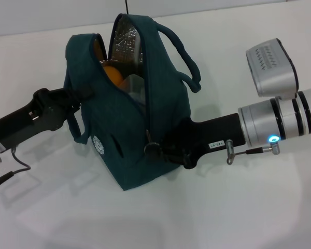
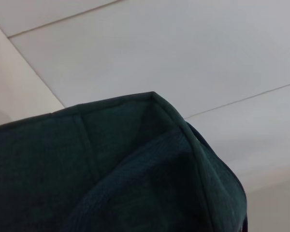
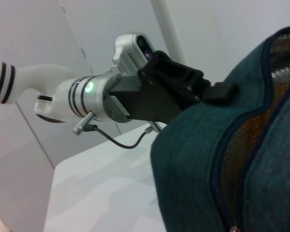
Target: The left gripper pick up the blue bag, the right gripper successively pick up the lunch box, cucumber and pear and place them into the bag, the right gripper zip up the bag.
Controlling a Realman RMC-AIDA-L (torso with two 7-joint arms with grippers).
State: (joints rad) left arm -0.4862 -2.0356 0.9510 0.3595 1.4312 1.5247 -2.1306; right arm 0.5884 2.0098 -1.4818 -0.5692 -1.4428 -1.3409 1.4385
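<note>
The blue bag stands on the table, its side pinched by my left gripper. My right gripper is closing on the zipper pull; I'd draw it up slowly along the seam.

White table, pale wall panels

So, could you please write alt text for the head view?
A blue bag stands on a white table, top gaping, with the pear visible inside. The left gripper grips its left side; the right gripper meets the zipper's lower end.
</note>
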